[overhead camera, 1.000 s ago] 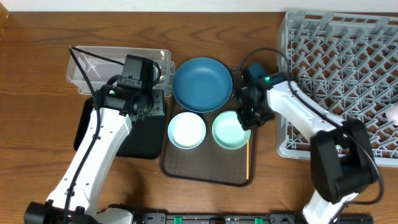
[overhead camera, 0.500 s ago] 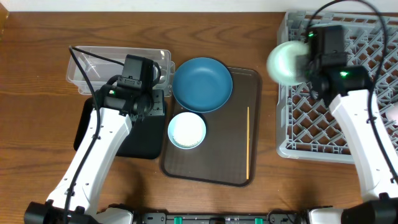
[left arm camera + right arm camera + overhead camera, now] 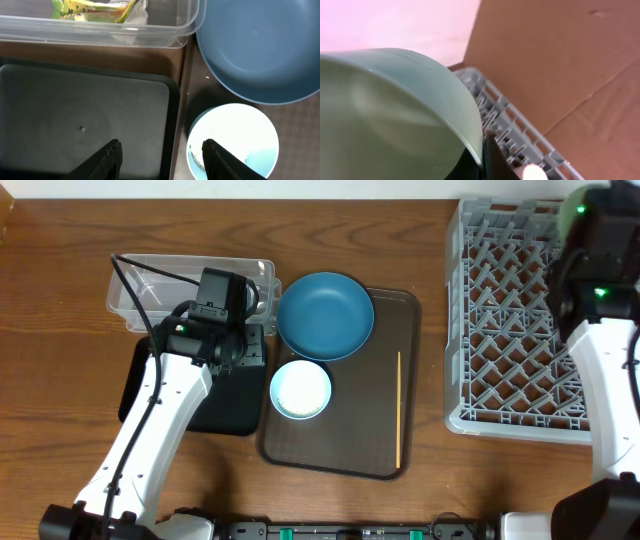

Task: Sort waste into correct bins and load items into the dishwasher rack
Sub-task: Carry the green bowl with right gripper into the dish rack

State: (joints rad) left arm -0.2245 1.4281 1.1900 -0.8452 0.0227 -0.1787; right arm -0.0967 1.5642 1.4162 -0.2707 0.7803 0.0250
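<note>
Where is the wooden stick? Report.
Overhead view: the wooden stick lies along the brown tray's right edge, between the pale blue bowl and the dishwasher rack.

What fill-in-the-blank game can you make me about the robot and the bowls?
The snack wrapper lies in the ____ tub.
The open left gripper hovers over the ____ tray.
The right gripper holds the mint bowl above the grey ____.
The wooden stick lies on the ____ tray.
Missing words: clear, black, rack, brown.
</note>
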